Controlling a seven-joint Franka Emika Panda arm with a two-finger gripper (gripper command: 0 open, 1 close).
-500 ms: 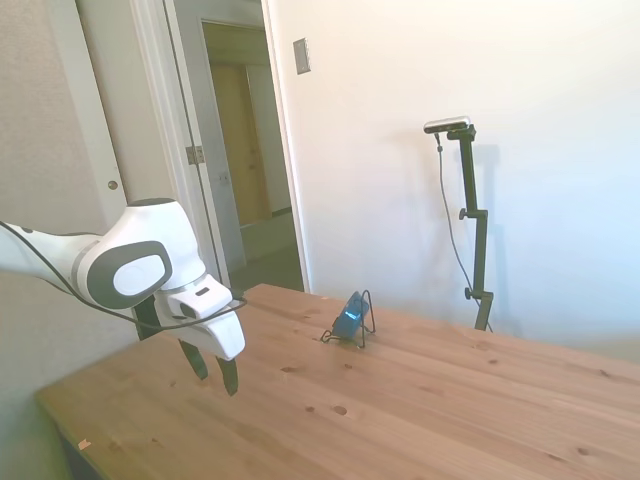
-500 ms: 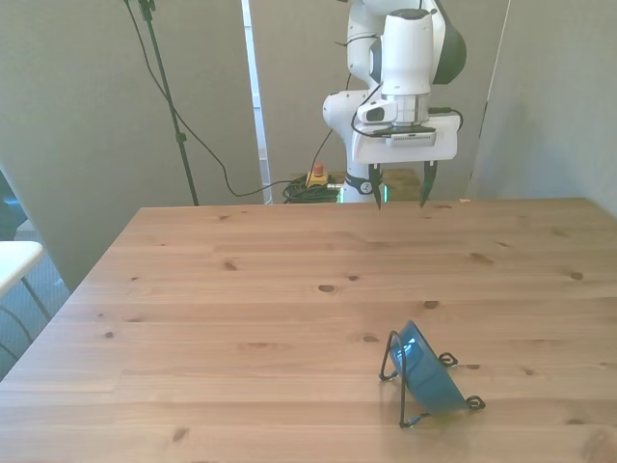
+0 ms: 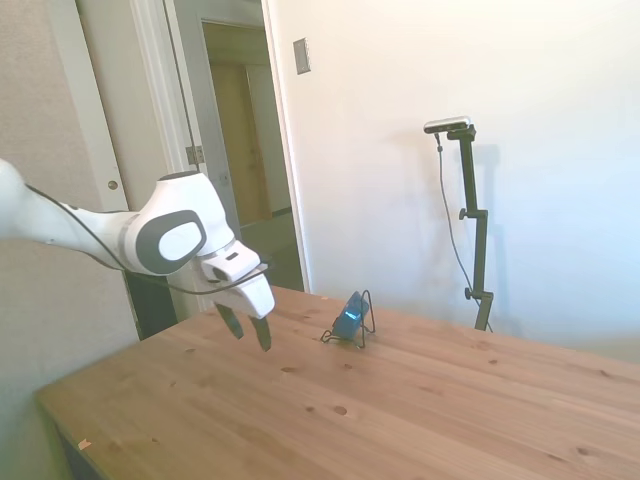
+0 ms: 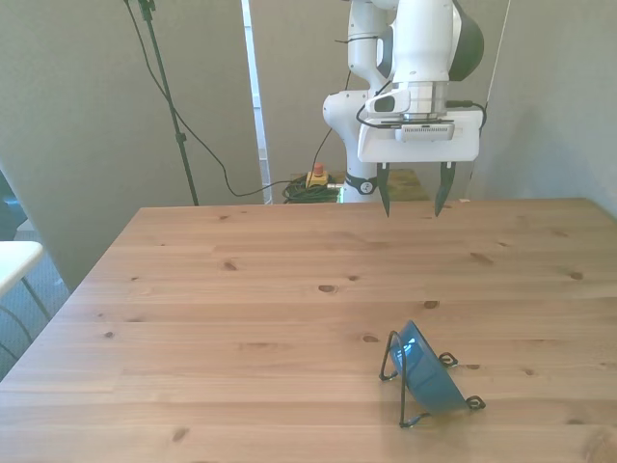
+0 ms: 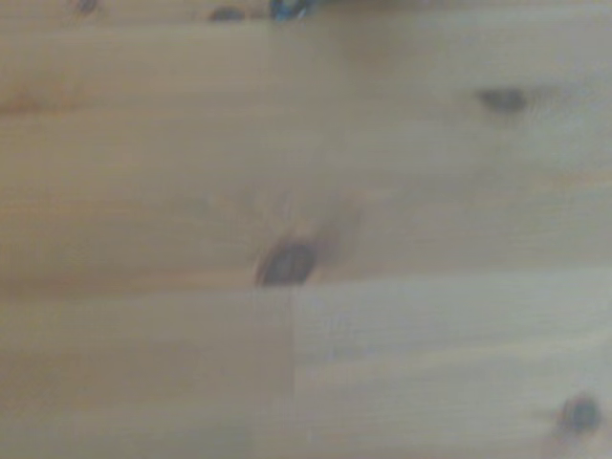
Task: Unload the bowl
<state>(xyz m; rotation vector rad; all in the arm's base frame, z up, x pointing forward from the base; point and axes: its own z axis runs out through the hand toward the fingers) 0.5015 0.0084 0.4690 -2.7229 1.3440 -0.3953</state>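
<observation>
The small glossy teal bowl [image 4: 427,374] leans on edge in a thin black wire stand [image 4: 397,355] near the table's front edge in the front view. From the side the bowl [image 3: 349,317] shows in its stand [image 3: 364,325] by the far wall. My gripper [image 4: 413,204] hangs open above the table's far side, well short of the bowl, with nothing between its fingers. In the side view the gripper [image 3: 249,330] is left of the bowl, its fingers pointing down. The wrist view shows blurred wood planks with dark knots and a bit of blue at the top edge.
The wooden table [image 4: 241,328] stretches wide around the stand. An open doorway [image 3: 245,160] lies behind the arm in the side view. Cables and a thin pole [image 4: 166,96] stand behind the table at the front view's left.
The arm has swung toward the bowl: in the side view the gripper moved right and up, and in the front view it shifted slightly to the right. The bowl has not moved.
</observation>
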